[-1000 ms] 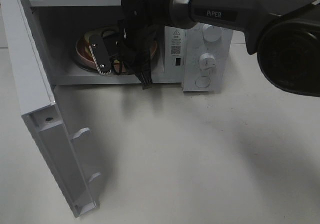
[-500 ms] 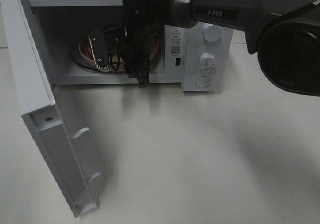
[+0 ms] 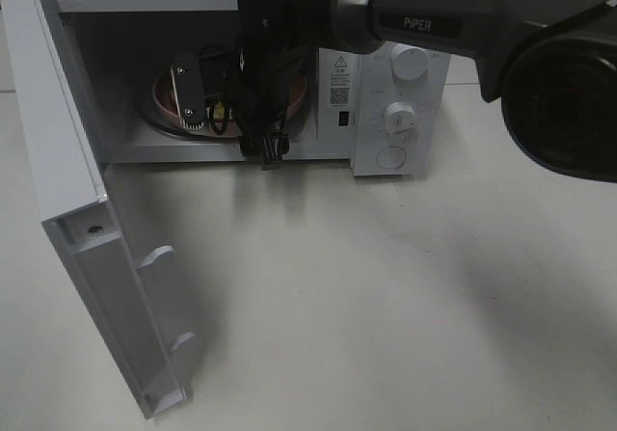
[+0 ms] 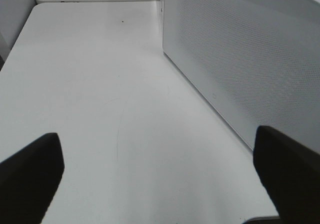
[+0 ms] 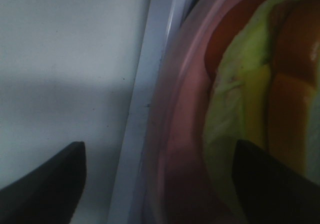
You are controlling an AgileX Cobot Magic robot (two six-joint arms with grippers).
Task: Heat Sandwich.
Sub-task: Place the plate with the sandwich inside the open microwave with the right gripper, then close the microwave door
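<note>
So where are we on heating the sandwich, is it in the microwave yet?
Done: the sandwich sits on the pink plate inside the microwave, whose door stands wide open. In hand: the right gripper is at the cavity mouth, jaws open, gripping nothing. Left to do: pull that arm out, shut the door and set the dials. The left gripper hangs open beside the microwave.
</note>
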